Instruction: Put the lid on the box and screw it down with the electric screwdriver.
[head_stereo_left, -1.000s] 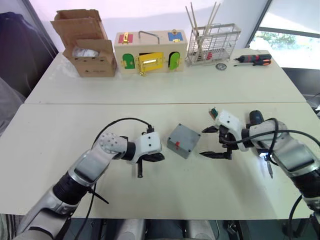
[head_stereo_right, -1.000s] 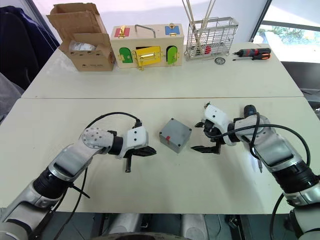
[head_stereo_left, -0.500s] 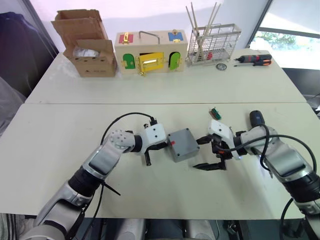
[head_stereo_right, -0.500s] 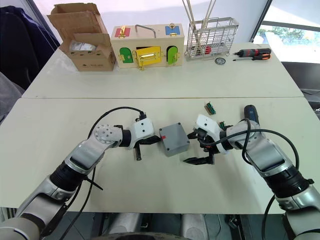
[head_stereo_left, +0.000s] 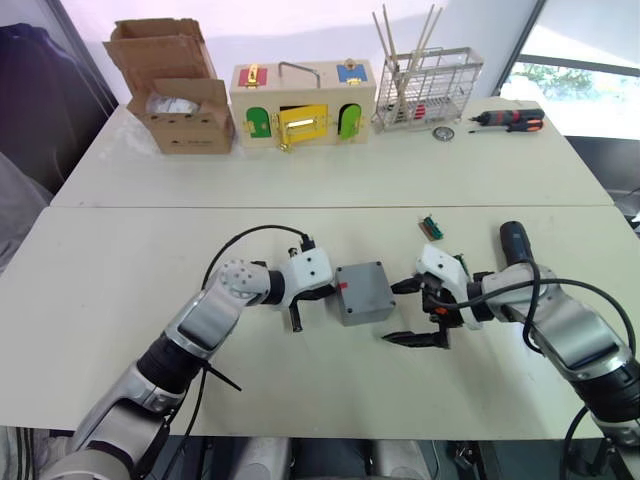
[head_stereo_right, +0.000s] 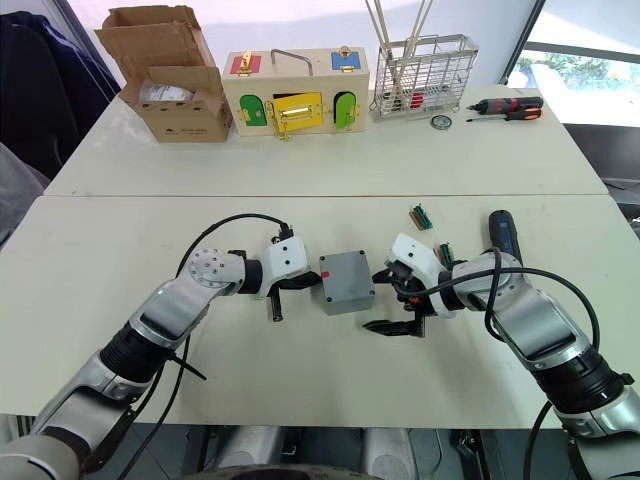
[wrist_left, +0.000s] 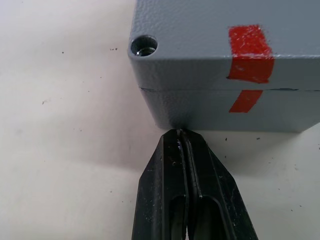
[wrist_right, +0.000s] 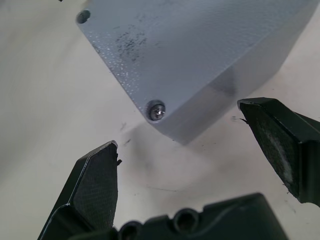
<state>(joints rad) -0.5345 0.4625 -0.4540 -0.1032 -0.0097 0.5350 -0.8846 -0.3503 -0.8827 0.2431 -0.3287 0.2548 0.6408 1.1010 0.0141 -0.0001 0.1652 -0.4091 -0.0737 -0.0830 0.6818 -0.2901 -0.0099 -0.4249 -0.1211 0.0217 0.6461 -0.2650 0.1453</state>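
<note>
— Firstly, position of the box?
— Sits mid-table on the near white table, lid already on top, seam visible along the side, red mark crossing both parts. Screw seated in one corner hole; another corner hole possibly empty, hard to tell.

— Grippers?
— Left gripper pressed together, fingertips touching the box's lower side edge. Right gripper spread wide, just beside the opposite corner, holding nothing.

— Tooling?
— Electric screwdriver lying beyond the right arm, apart from the box. Small green part nearby. Further back: cardboard box, wooden latch box, wire rack, red-and-black screwdriver.
</note>
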